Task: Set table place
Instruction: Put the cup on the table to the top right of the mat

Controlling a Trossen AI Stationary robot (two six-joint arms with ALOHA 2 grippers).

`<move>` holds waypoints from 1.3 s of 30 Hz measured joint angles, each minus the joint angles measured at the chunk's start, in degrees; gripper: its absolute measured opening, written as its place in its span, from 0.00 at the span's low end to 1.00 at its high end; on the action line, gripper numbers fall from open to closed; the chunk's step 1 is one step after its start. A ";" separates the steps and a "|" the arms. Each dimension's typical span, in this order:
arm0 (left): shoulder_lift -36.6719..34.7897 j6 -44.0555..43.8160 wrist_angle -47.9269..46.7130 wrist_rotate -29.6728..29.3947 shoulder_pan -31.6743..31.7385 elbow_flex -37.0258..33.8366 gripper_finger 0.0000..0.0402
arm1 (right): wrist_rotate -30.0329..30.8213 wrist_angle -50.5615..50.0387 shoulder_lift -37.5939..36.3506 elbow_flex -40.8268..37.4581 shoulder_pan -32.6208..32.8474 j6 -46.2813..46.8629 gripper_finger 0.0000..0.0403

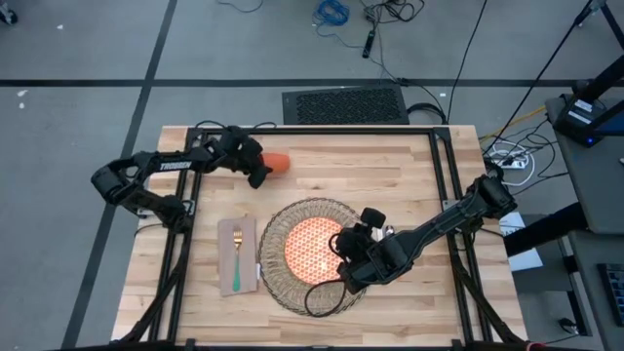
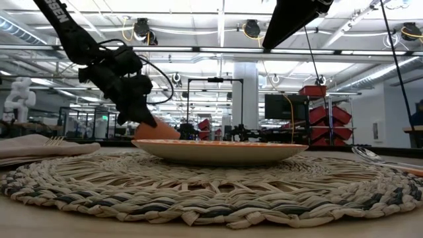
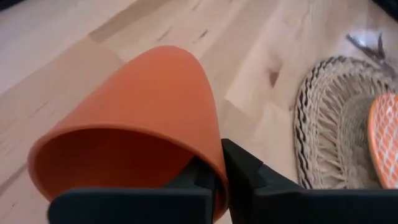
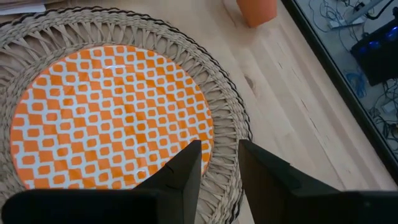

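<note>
The small orange cup (image 1: 277,162) lies tipped on its side at the far left of the table (image 1: 409,166), its mouth toward my left gripper (image 1: 259,168), which is shut on it. The orange-patterned plate (image 1: 312,249) sits on the round wicker placemat (image 1: 310,216). Left of the mat, the green-handled fork (image 1: 237,261) lies on the beige napkin (image 1: 237,234). My right gripper (image 4: 219,168) hovers over the plate's right edge (image 4: 205,134), open, with nothing between its fingers. My left gripper pinches the cup's wall at the rim (image 3: 214,163), one finger inside the mouth and one outside. The fingers slant down from the table's left side. The cup lies on its side, its base pointing toward the table's right; I cannot tell whether it rests on the wood.
A metal utensil (image 2: 377,157) lies just right of the mat. Black frame rails (image 1: 444,185) run along the table's sides and far edge. Bare wood lies between the cup and the mat.
</note>
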 joint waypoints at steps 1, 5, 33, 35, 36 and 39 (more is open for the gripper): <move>-0.08 0.42 -0.17 -0.59 -0.84 0.00 0.00 | 0.00 0.00 0.00 0.00 0.00 0.03 0.24; -0.32 3.60 -3.29 -1.82 -5.17 1.43 0.00 | -0.15 0.00 0.00 0.00 0.04 0.97 0.24; 27.92 31.54 -54.25 -38.65 -35.32 58.32 0.00 | -0.91 43.32 0.02 -28.43 19.25 24.59 0.24; 31.57 33.96 -55.96 -39.76 -36.79 62.51 0.00 | 1.24 44.53 0.02 -28.41 21.22 24.21 0.24; 33.29 35.49 -57.18 -40.26 -37.47 64.64 0.00 | 2.24 45.14 0.02 -28.41 22.08 24.17 0.24; 38.03 41.09 -61.61 -42.31 -39.05 71.41 0.00 | 4.91 45.29 0.02 -28.39 24.56 25.67 0.24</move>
